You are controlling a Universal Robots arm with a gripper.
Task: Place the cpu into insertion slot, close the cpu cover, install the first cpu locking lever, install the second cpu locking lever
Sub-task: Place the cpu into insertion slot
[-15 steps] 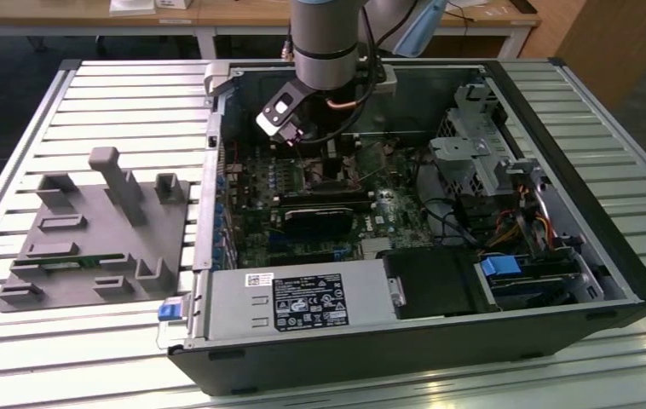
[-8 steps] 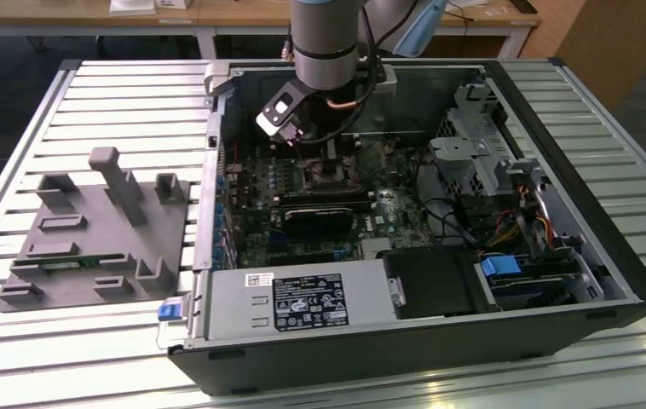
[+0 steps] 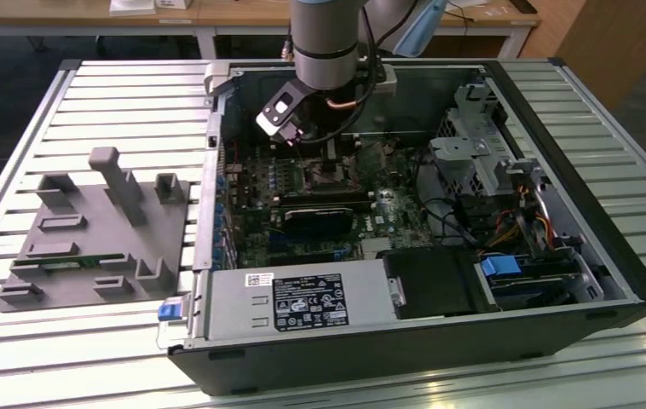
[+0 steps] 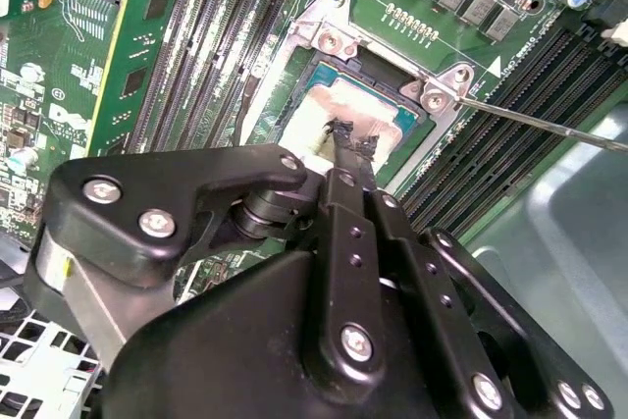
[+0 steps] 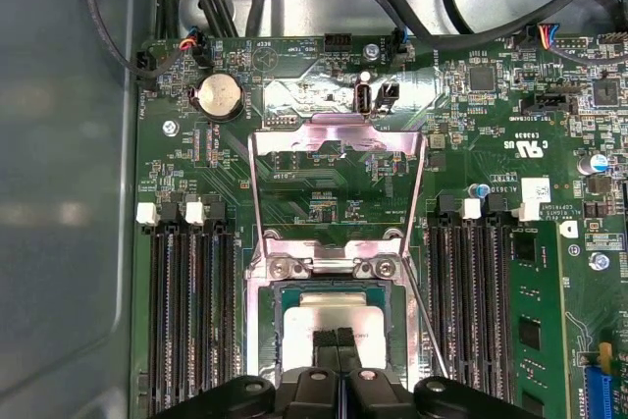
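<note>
as a lone robot arm [image 3: 325, 43] reaches into an open computer case [image 3: 414, 358] lying on a slatted metal surface [image 3: 107, 102], its pincer [image 5: 337, 338] sits directly over the cpu [image 5: 299, 340], tips clenched together with nothing between them. the chip lies flat and square inside the insertion slot [image 4: 378, 68], its dull top smeared with pale residue. in both wrist views the pincer's fingertips [image 4: 340, 134] point at the middle of it; whether they press the metal or hover just clear cannot be told. the cpu cover [image 5: 339, 129] is not yet closed: the silvery frame stands tipped back on its hinge at the edge of the slot away from the pincer's body, green board showing through its window. from the tips, then, the cover lies straight ahead across the chip. its hinge line runs crosswise to the banks of long black memory slots [image 5: 186, 311] that flank the socket on either side. a thin wire locking lever [image 4: 549, 125] juts free beside one corner of the slot, unlatched. judged from this, the placing step looks done, with the cover and both levers not yet dealt with.
</note>
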